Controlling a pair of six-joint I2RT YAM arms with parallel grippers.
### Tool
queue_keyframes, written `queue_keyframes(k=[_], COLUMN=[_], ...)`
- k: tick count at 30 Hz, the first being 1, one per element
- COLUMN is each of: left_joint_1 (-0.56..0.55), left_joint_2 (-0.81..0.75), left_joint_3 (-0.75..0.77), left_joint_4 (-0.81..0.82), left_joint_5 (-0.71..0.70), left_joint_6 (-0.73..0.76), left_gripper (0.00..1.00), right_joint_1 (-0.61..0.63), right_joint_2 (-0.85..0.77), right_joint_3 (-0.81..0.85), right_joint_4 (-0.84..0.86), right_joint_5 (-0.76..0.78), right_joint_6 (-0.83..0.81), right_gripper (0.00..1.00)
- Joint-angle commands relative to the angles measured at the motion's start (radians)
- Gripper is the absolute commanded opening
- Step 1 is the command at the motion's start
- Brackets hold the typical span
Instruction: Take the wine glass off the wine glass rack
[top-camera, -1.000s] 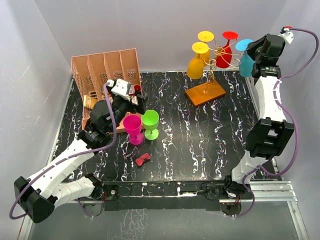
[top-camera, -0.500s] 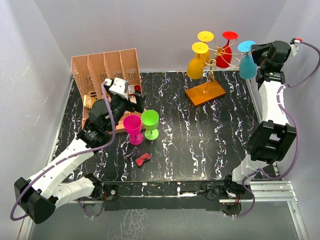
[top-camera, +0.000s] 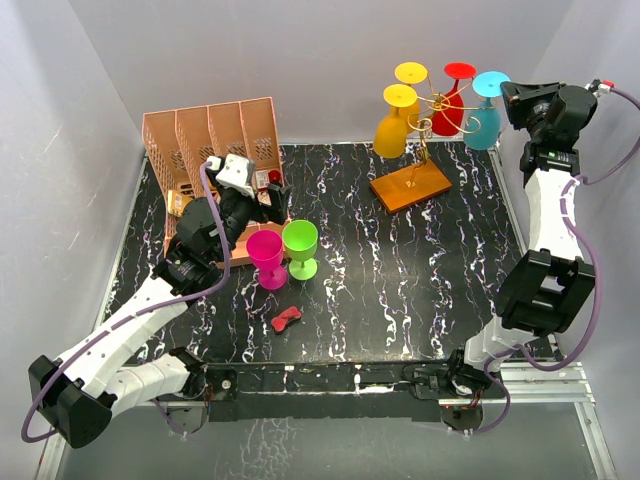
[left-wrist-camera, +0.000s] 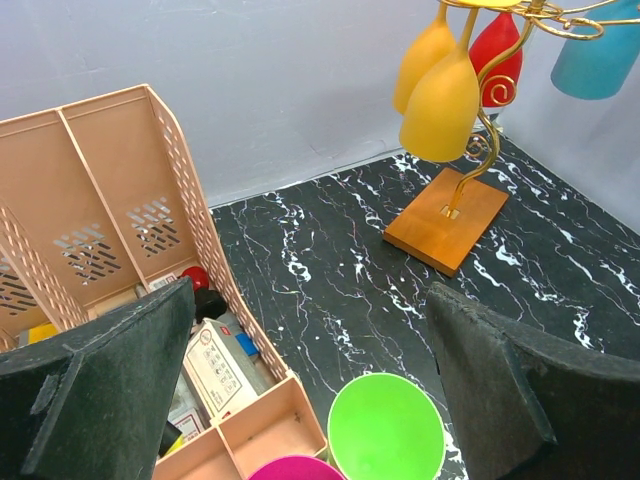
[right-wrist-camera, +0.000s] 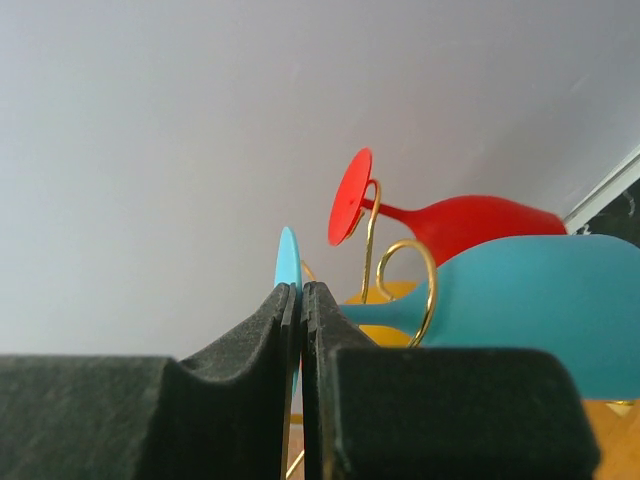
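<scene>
The wine glass rack (top-camera: 411, 186) is stood on the tabletop (top-camera: 400, 290), with wine glasses (top-camera: 392, 130) hung upside down from it. A file organiser (top-camera: 212, 135) is placed well left of the rack, and two upright glasses (top-camera: 300, 240) are set to the rack's front left.

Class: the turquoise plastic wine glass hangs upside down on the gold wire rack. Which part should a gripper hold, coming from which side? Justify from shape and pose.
Probably grip the flat round foot of the turquoise plastic wine glass edge-on, from the right: it sits uppermost, thin and exposed, while the red wine glass crowds the gold wire rack on the left.
</scene>
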Motion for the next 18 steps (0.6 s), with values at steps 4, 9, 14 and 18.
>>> queue_keyframes(k=[4, 9, 14, 18], left_joint_1=[0.008, 0.008, 0.009, 0.01], left_joint_2=[0.001, 0.002, 0.006, 0.006], left_joint_3=[0.028, 0.03, 0.031, 0.032], left_joint_4=[0.015, 0.013, 0.011, 0.01], left_joint_5=[0.009, 0.013, 0.009, 0.006], left_joint_6=[-0.008, -0.009, -0.009, -0.009], left_gripper=[0.96, 0.96, 0.96, 0.96], right_joint_1=[-0.006, -0.005, 0.012, 0.036], right_joint_2=[-0.033, 0.018, 0.066, 0.095], right_joint_3=[-0.017, 0.021, 0.094, 0.142], right_joint_4=[0.115, 0.136, 0.12, 0.086], right_joint_5=[-0.153, -0.201, -0.188, -0.156], right_joint_6=[0.119, 0.166, 0.157, 0.12], right_gripper=[0.08, 0.08, 0.08, 0.08])
